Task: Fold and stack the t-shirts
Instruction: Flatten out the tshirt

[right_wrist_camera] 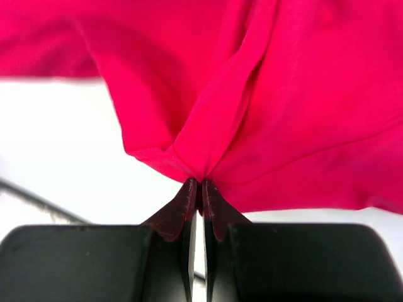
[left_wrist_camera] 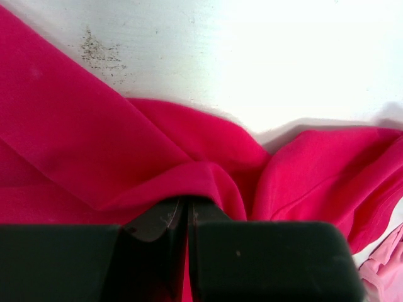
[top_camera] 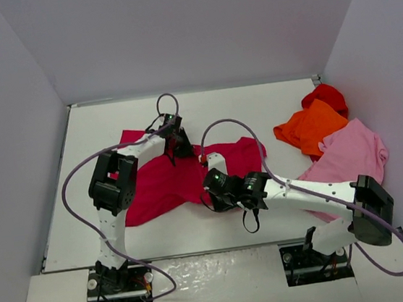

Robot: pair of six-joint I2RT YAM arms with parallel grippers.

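The crimson shirt [top_camera: 158,189] is clamped by the left hand [left_wrist_camera: 187,207] and right hand [right_wrist_camera: 200,185] mid-fold; an even carry-over seems required.

Light: bright, diffuse, from above.
Top view: sharp; crimson t-shirt [top_camera: 158,189] casts only a faint shadow; glare on the glossy table [top_camera: 221,262] strip nearer than it.
Left wrist view: table beyond the crimson t-shirt overexposed; soft grey shadow along its edge.
Right wrist view: table beside it blown white; cloth oversaturated.
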